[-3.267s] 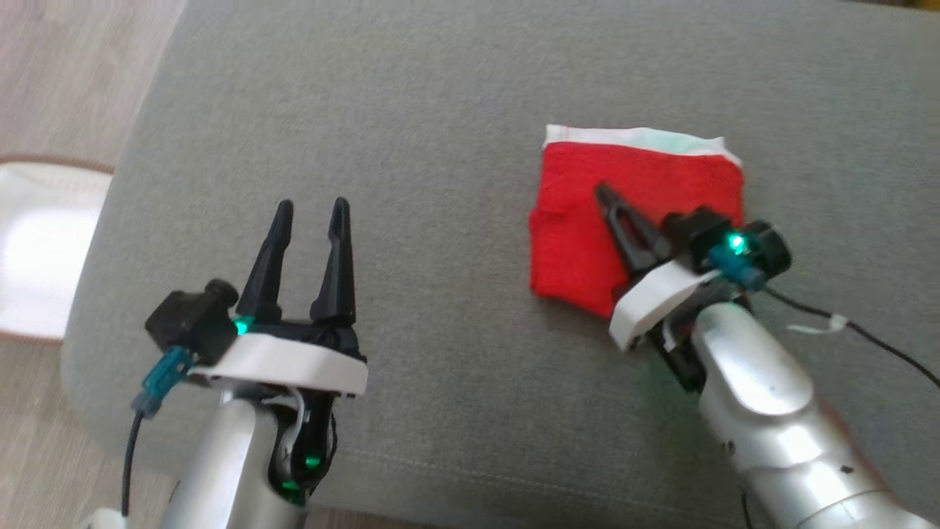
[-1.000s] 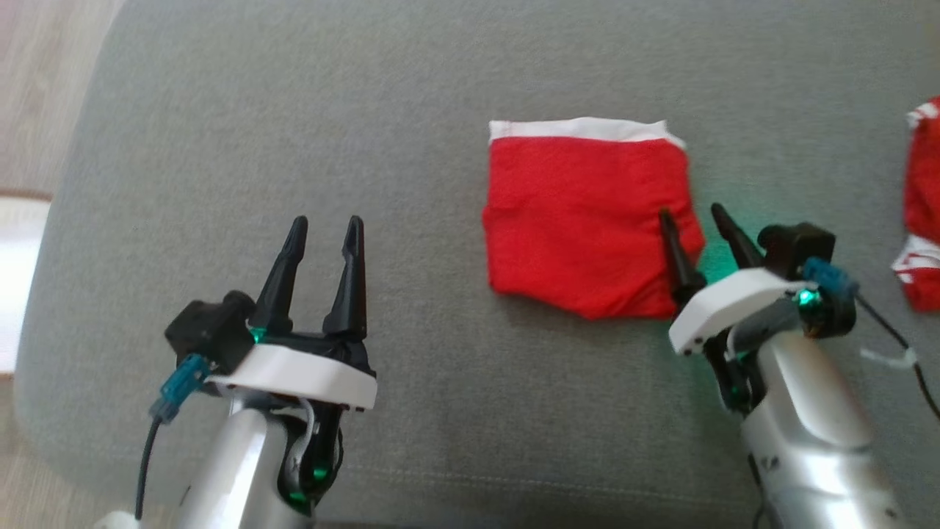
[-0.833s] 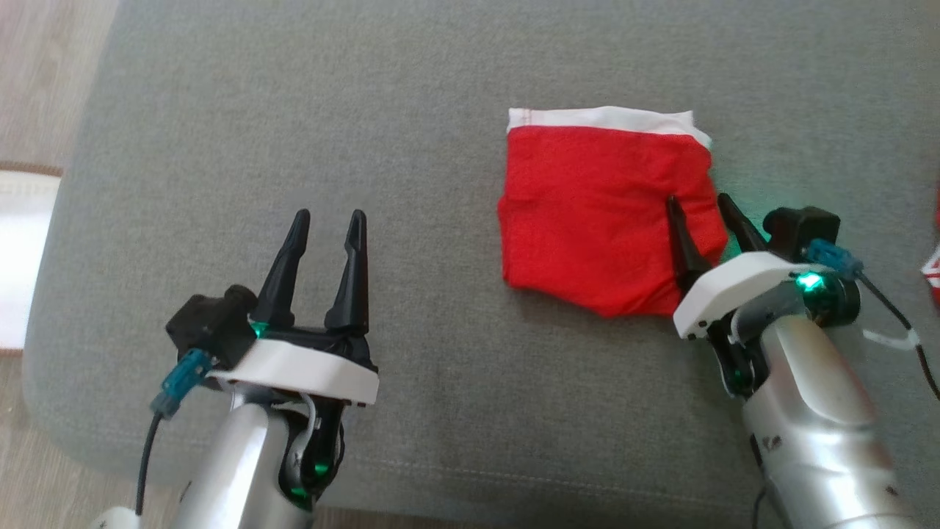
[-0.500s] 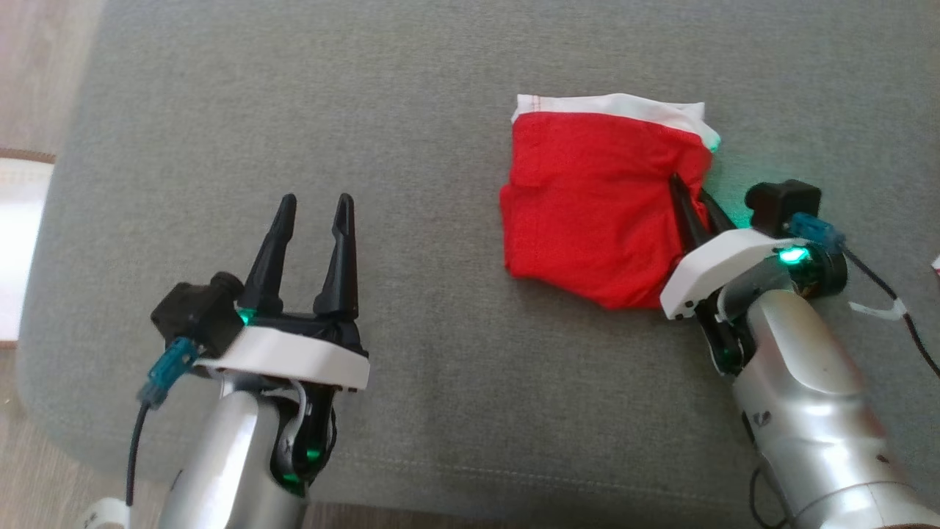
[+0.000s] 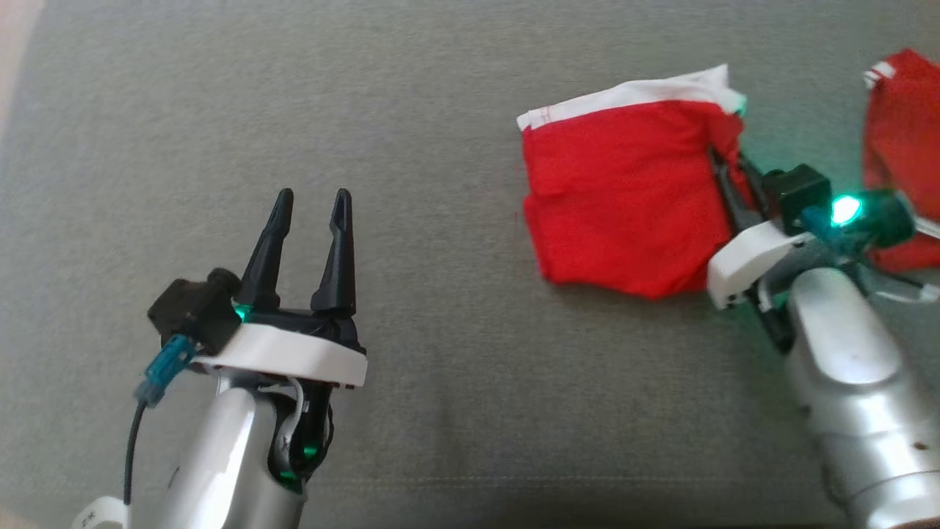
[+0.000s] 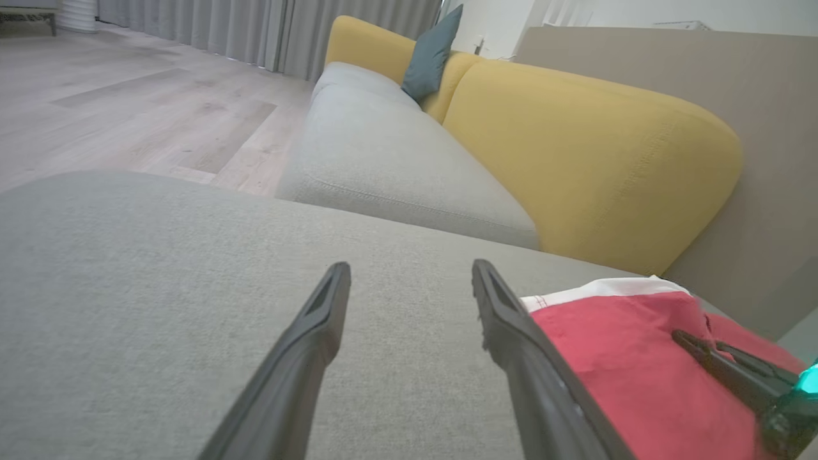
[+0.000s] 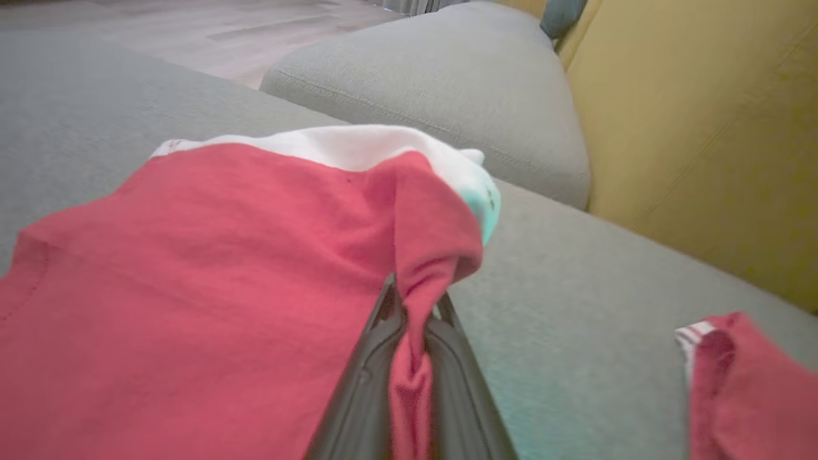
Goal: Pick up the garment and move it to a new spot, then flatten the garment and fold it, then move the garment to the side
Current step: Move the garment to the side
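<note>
A home living room — yellow-backed sofa point(image 6: 594, 147), teal cushion point(image 6: 429, 54), grey curtains point(image 6: 255, 32) (wood floor point(image 6: 128, 108) too).

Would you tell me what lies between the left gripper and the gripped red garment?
Just bare grey cushion separates the left gripper from the red garment, per the head view.

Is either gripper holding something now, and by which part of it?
The right gripper pinches the folded red garment at its right edge, near the white band. The left gripper holds nothing.

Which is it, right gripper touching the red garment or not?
Touching. The right wrist view shows the right gripper shut on a pinched fold of the red garment.
</note>
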Controlling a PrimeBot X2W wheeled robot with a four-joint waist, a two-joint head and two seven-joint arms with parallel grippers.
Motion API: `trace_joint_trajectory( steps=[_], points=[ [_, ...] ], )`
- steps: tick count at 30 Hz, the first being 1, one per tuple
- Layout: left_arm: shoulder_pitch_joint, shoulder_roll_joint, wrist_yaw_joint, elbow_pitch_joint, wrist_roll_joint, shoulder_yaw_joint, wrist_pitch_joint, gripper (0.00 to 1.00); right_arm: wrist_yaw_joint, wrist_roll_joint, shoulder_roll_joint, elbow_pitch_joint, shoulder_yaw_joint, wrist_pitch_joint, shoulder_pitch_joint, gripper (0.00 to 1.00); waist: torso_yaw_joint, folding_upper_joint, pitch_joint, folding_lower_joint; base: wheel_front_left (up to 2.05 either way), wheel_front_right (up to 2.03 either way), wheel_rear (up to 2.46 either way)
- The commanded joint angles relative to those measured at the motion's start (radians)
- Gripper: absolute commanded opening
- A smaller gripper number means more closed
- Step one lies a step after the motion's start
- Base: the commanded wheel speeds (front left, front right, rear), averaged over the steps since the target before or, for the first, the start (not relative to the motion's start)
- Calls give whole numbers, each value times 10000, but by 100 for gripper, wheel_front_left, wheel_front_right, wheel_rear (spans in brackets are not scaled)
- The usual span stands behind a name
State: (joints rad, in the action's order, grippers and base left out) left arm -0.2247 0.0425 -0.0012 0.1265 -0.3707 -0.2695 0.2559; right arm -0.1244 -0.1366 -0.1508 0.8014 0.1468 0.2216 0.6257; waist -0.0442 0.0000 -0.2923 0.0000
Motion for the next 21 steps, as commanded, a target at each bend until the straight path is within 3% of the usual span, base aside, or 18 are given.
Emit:
trace_joint_trajectory(
  steps=[1, 11, 16, 21],
  points=[
    [-245, 77, -51, -360, 106, 383, 59, 100, -63, -64, -77, -351, 210, 151, 205, 0, 189, 0, 49, 0, 0, 0, 0],
    [-325, 77, -165, -383, 270, 484, 59, 100, -63, 279, -3025, -1996, 1192, -549, 366, 0, 1186, 0, -273, 0, 0, 0, 0],
    [-529, 77, -225, -395, 329, 494, 59, 100, -63, 618, -4269, -2544, 925, -1255, 407, 0, 1361, 0, -575, 0, 0, 0, 0],
    [-716, 77, -312, -367, 350, 510, 59, 100, -63, 736, -4896, -2853, 144, -1845, 249, 0, 1370, 0, -802, 0, 0, 0, 0]
  ],
)
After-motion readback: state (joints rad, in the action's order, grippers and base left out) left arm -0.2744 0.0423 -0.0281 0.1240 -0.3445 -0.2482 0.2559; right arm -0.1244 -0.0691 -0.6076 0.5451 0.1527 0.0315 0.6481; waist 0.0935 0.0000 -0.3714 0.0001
